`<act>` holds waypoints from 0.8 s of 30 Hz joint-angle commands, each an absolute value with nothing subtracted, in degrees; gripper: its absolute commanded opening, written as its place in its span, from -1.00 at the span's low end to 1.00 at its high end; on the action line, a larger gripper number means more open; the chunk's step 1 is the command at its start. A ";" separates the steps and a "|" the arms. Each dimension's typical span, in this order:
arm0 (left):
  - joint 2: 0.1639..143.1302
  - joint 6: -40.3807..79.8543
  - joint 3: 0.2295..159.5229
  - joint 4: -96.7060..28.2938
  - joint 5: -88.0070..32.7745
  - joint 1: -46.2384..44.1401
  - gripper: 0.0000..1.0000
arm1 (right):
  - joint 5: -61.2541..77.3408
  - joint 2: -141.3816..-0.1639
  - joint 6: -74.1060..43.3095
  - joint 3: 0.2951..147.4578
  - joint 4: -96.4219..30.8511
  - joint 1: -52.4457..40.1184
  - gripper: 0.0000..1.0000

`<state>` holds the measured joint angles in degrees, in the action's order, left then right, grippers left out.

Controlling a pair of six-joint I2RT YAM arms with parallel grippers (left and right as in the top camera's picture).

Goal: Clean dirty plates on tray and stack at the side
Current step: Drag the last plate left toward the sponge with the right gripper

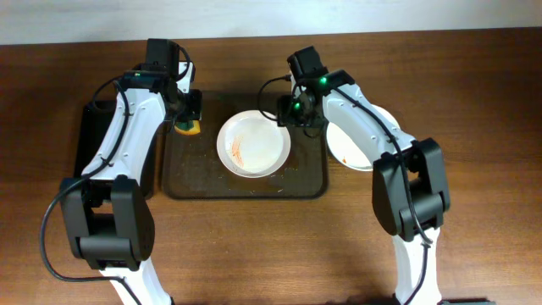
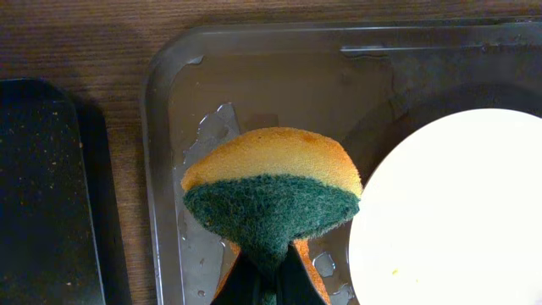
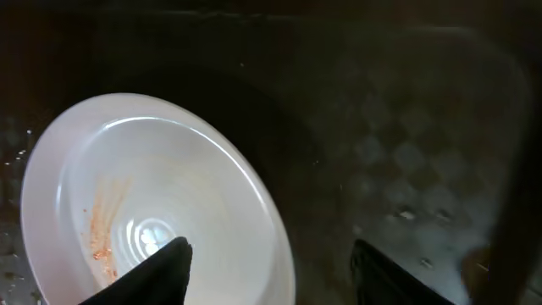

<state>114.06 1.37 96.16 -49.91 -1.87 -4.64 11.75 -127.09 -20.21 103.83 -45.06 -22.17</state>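
A white plate [image 1: 252, 143] with orange-red smears lies in the middle of the dark tray [image 1: 190, 174]. It also shows in the left wrist view [image 2: 457, 212] and the right wrist view [image 3: 152, 203]. My left gripper [image 1: 188, 119] is shut on a yellow-and-green sponge [image 2: 273, 191] over the tray's far left corner [image 2: 169, 127]. My right gripper [image 3: 269, 264] is open, its fingers either side of the plate's right rim, above the tray [image 3: 406, 152]. A second smeared plate [image 1: 356, 144] lies on the table right of the tray, partly hidden by the right arm.
A narrower black tray [image 1: 89, 140] lies left of the dark tray, mostly under the left arm; it shows in the left wrist view [image 2: 42, 195]. Water droplets lie on the tray floor.
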 commanded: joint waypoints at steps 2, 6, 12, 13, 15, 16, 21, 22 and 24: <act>112.79 2.15 96.62 -49.69 -1.67 -4.34 -0.99 | 18.94 -131.57 -18.65 104.44 -44.58 -22.87 0.15; 112.79 2.15 96.62 -49.69 -1.69 -4.34 -0.99 | 18.90 -132.60 -24.97 104.42 -46.37 -23.29 -0.03; 112.79 2.15 96.62 -49.71 -1.72 -4.34 -1.00 | 18.90 -132.62 -37.67 101.19 -48.27 -25.50 -0.92; 112.79 2.15 96.62 -49.71 -1.69 -4.34 -1.00 | 18.85 -132.62 -39.66 100.88 -48.27 -25.93 -0.92; 112.79 2.15 96.62 -49.71 -1.69 -4.34 -0.99 | 18.85 -132.62 -42.22 100.86 -48.23 -27.03 -0.92; 112.79 2.15 96.62 -49.71 -1.69 -4.34 -0.99 | 18.83 -132.62 -42.33 100.86 -47.99 -27.38 -0.92; 112.79 2.15 96.62 -49.71 -1.69 -4.34 -0.99 | 17.34 -132.62 -40.27 100.86 -46.00 -26.85 -0.64; 112.79 2.15 96.62 -49.71 -1.72 -4.34 -0.99 | 17.39 -132.62 -39.31 100.86 -45.39 -26.74 -0.62; 112.81 2.15 96.55 -49.69 -1.72 -4.34 -0.99 | 17.39 -132.62 -38.19 100.86 -44.21 -26.72 -0.63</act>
